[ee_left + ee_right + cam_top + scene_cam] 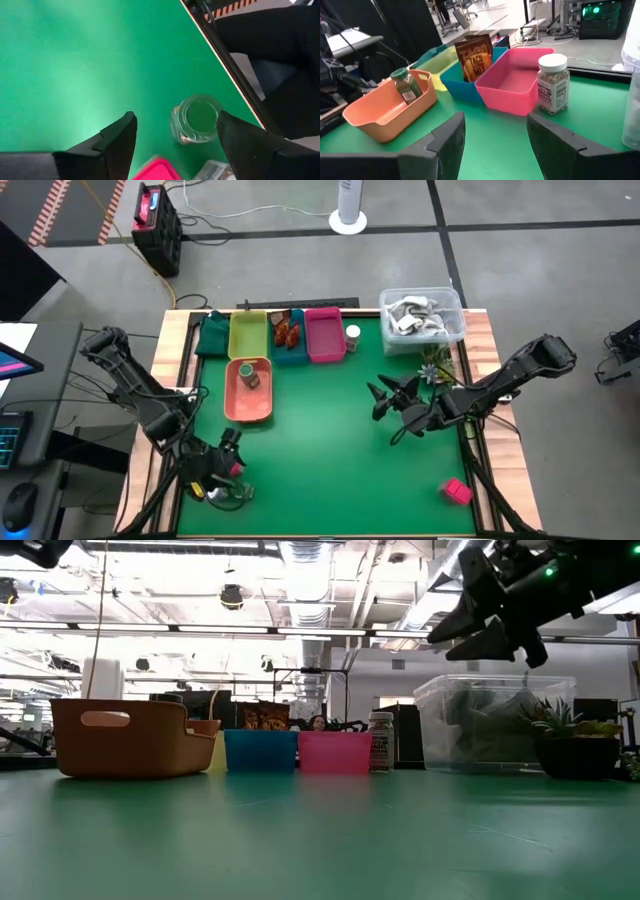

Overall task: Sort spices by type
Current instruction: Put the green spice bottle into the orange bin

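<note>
Green matting [330,440] covers the table, which stands in a lit workshop with grey floor and cables beyond. Along the far edge sit the trays: an orange tray [248,392] holding a dark green jar [406,85], a yellow tray [248,334], a blue tray [454,81] with brown-orange packets [474,56], and an empty pink tray [512,85] — a white-lidded jar [553,83] stands just beside it on the mat. A clear tub [422,318] sits at the far right.

Sorting looks partly done. The left gripper [175,142] hangs at the near left corner with its fingers spread wide on either side of a clear jar seen from above [197,119], probably another green-lidded one, though its lid colour is hard to tell. A pink box [156,170] lies close by. Next it should lower and close on the jar. The right gripper [495,137] hovers mid-table, spread and empty, facing the trays. Another pink cube box [457,491] lies near the right front.
</note>
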Available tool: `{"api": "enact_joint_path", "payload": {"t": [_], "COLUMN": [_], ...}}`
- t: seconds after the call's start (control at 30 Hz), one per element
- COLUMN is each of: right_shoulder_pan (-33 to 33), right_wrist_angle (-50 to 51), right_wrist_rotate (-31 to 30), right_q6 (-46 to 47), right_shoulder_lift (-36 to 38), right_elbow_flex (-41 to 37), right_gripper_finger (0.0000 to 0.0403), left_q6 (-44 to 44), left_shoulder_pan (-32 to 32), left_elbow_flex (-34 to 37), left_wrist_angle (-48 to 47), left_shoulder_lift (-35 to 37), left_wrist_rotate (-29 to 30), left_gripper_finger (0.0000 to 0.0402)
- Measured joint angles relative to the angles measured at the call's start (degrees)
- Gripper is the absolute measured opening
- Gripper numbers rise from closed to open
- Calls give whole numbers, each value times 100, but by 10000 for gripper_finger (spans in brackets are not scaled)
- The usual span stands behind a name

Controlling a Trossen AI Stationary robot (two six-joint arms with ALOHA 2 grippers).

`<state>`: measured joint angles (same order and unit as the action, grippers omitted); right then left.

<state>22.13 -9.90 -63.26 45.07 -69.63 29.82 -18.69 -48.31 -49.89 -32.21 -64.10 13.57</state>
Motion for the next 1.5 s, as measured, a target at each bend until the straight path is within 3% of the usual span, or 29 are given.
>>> {"api": "enact_joint_path", "payload": {"t": [0.37, 0.53, 1.1, 1.5], "right_shoulder_pan": [-93, -154, -203, -203], "right_wrist_angle": [-300, -305, -271, -292], "right_wrist_rotate": [-131, -128, -121, -114], "right_q6": [-6, -2, -71, -99], "right_shoulder_lift": [-498, -627, -625, -625], "right_elbow_flex": [0, 0, 0, 0], "right_gripper_finger": [240, 240, 240, 240], "left_q6": [178, 348, 1377, 1218], "left_shoulder_pan": [-65, -185, -239, -223], "left_elbow_flex": [2, 2, 55, 240], "left_wrist_angle": [263, 555, 605, 615], "left_shoulder_lift": [-491, -698, -1103, -1103], "left_wrist_rotate": [-246, -246, -242, -213], "left_gripper_finger": [338, 349, 342, 281]}}
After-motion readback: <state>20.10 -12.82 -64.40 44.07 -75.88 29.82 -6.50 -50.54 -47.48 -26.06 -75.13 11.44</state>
